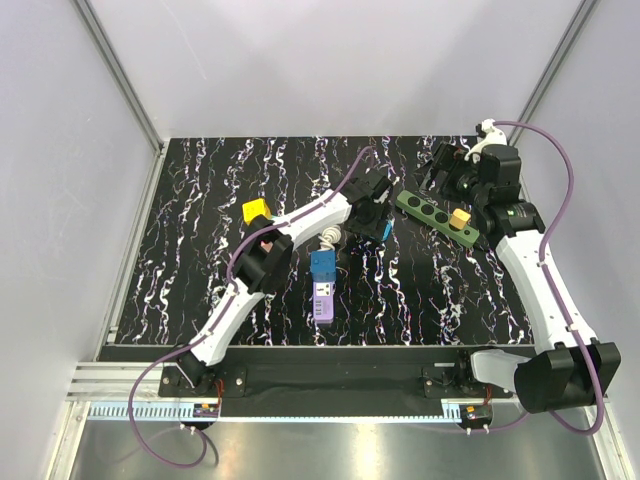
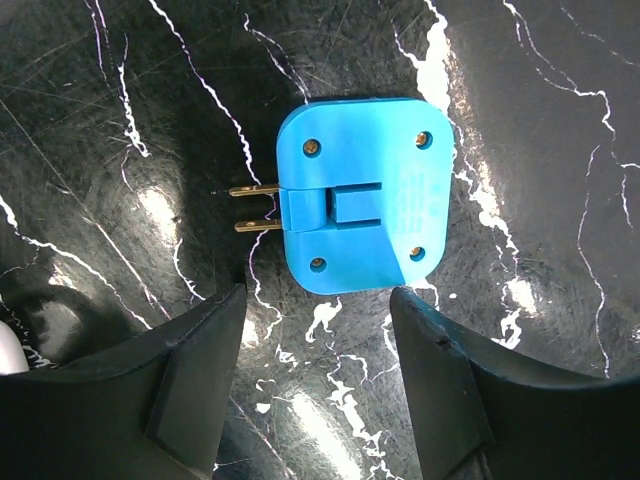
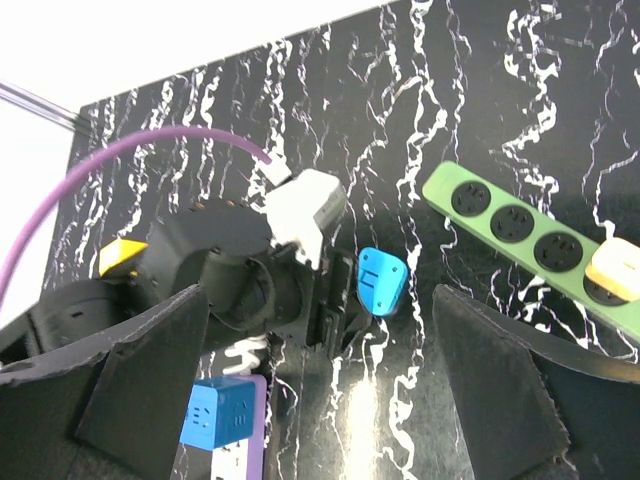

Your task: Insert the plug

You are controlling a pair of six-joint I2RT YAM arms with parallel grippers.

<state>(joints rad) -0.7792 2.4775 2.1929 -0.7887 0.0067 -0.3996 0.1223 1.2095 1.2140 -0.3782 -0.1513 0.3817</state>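
The blue plug lies flat on the black marbled table, its two brass prongs pointing left in the left wrist view. My left gripper hovers over it, open; the plug sits just beyond the fingertips, untouched. It also shows beside the left wrist as the blue plug and the blue plug. The green power strip lies to its right, with a yellow plug seated in its near end. My right gripper hangs open above the strip's far end, its jaws holding nothing.
A purple-and-white power strip with a blue cube adapter lies mid-table, a white coiled cable at its far end. A yellow block sits to the left of the left arm. White walls enclose the table.
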